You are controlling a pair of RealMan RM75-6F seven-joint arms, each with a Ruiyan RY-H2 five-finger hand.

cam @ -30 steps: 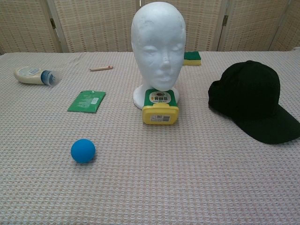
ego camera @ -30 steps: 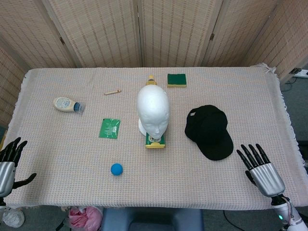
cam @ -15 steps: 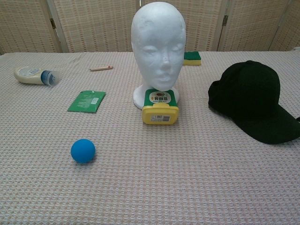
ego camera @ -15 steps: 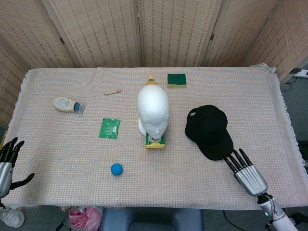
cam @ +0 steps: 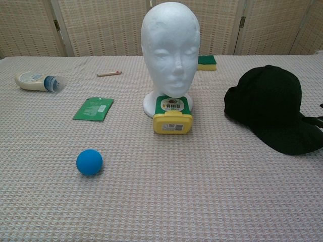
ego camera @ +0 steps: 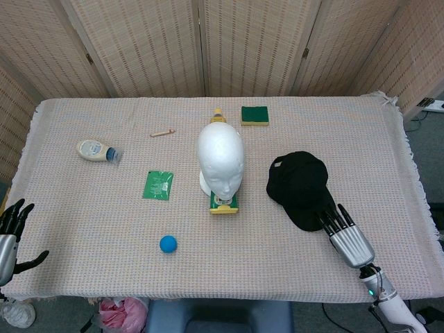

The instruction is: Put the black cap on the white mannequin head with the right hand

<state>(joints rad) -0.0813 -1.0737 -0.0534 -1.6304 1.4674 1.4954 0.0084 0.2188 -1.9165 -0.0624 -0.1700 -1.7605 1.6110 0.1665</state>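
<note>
At the near right edge of the cloth-covered counter [ego camera: 97, 208], the right hand [ego camera: 348, 238] lies low with its fingers extended and apart, holding nothing. Its fingertips [ego camera: 329, 218] reach the near edge of the brim of the black fabric baseball cap [ego camera: 302, 187]; whether they touch it or sit just beside it cannot be told. At the near left corner, the left hand [ego camera: 8, 236] rests off the work area, fingers spread, empty.

The cap lies flat on the counter, crown toward the far side and brim toward the robot, well apart from and to the right of the white foam mannequin head [ego camera: 220, 158]. The task appears to be at the approach stage; no grasp is made.

Further in, a small blue ball [ego camera: 167, 243] sits left of centre. A yellow and green capped container [cam: 172, 115] lies against the front of the mannequin base. A green flat packet [ego camera: 158, 185] lies left of the head, with a white tube [ego camera: 97, 150], a short wooden stick [ego camera: 162, 132] and a green and yellow sponge [ego camera: 254, 115] beyond.

Risks, as judged: a flat brim offers little purchase, so the fingers may push the cap away rather than lift it. The soft crown may fold in transit and seat crooked. The light head may tip or shift if the cap is pressed on off-centre.
</note>
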